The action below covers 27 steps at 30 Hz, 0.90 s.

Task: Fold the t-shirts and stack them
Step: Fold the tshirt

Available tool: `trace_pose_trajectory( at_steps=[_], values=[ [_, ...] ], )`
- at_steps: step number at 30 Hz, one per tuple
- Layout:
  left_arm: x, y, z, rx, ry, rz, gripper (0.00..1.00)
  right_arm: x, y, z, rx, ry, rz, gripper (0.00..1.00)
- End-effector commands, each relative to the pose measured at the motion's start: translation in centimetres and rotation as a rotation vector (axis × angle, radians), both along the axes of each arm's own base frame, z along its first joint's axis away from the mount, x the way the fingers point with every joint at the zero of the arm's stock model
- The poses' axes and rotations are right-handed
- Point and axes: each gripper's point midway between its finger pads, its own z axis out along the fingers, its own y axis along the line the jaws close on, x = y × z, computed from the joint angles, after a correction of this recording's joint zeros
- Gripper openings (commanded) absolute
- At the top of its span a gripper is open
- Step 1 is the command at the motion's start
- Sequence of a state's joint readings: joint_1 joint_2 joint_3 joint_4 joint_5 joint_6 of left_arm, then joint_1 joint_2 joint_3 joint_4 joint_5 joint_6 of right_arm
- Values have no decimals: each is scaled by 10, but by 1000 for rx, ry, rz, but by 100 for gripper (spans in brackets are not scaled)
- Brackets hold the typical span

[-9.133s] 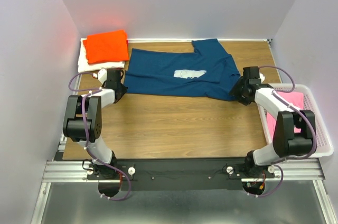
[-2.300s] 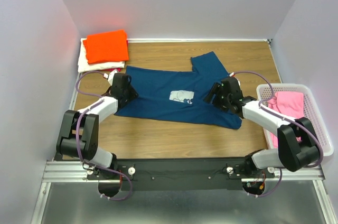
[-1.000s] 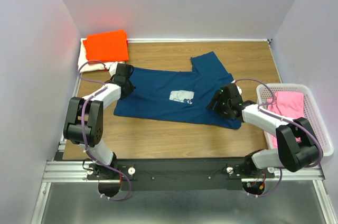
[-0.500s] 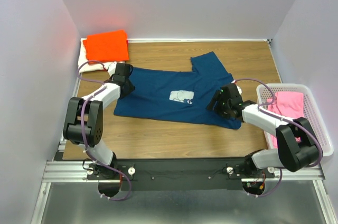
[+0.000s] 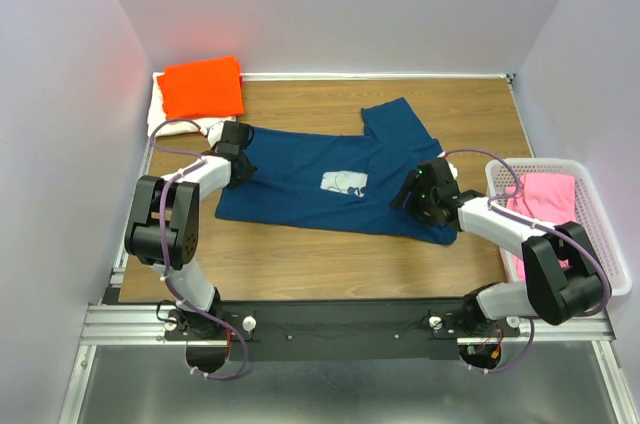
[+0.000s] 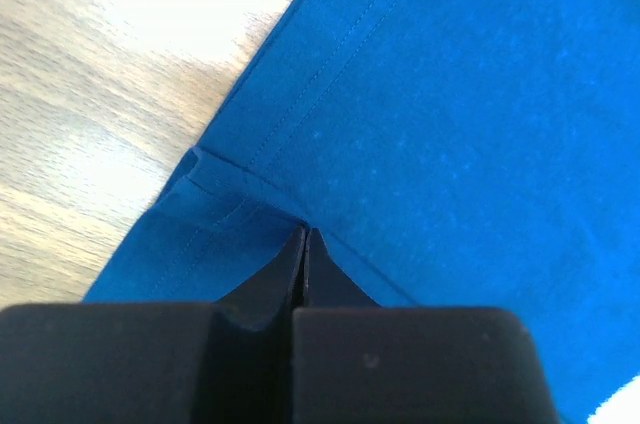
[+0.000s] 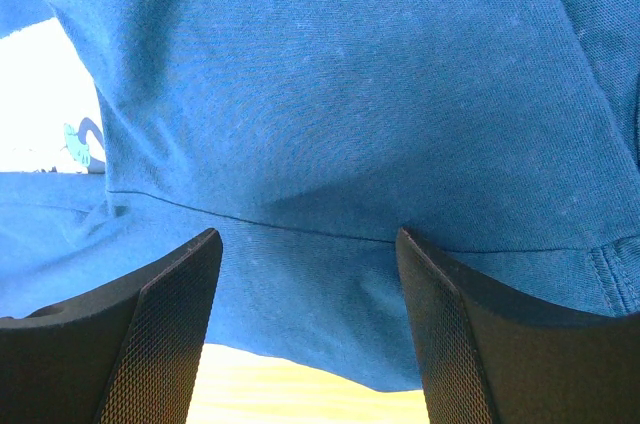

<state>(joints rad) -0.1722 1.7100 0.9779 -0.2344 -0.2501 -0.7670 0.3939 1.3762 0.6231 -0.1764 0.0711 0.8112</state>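
Observation:
The navy t-shirt with a small white print lies spread flat across the middle of the table. My left gripper sits at the shirt's left edge. In the left wrist view its jaws are shut, and creases in the navy cloth run to their tips. My right gripper is over the shirt's right end. It is open with navy cloth between its fingers. A folded orange t-shirt lies on a cream-white one at the far left.
A white mesh basket stands at the right table edge with a pink t-shirt in it. Bare wood table lies between the shirt and the arm bases. Walls close in on the left, back and right.
Over nine seconds the navy shirt was drawn nearer and flattened. My left gripper stayed near the shirt's left edge. In the last second only the left elbow shifted.

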Motion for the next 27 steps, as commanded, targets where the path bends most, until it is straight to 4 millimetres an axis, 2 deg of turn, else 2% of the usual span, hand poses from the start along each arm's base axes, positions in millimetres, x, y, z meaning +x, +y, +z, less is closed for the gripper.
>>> trace_pose_trajectory(
  at_steps=[1, 12, 20, 27],
  values=[
    [11, 0, 10, -1, -28, -1, 0, -21, -16, -27, -80, 84, -21, 78],
    [18, 11, 39, 9, -82, 9, 0, -32, -24, -38, -97, 116, -53, 78],
    [14, 24, 38, 11, -80, 22, 0, -36, -31, -41, -121, 126, -77, 78],
    [21, 13, 33, -26, -92, -36, 0, -35, -32, -38, -121, 121, -81, 78]
  ],
)
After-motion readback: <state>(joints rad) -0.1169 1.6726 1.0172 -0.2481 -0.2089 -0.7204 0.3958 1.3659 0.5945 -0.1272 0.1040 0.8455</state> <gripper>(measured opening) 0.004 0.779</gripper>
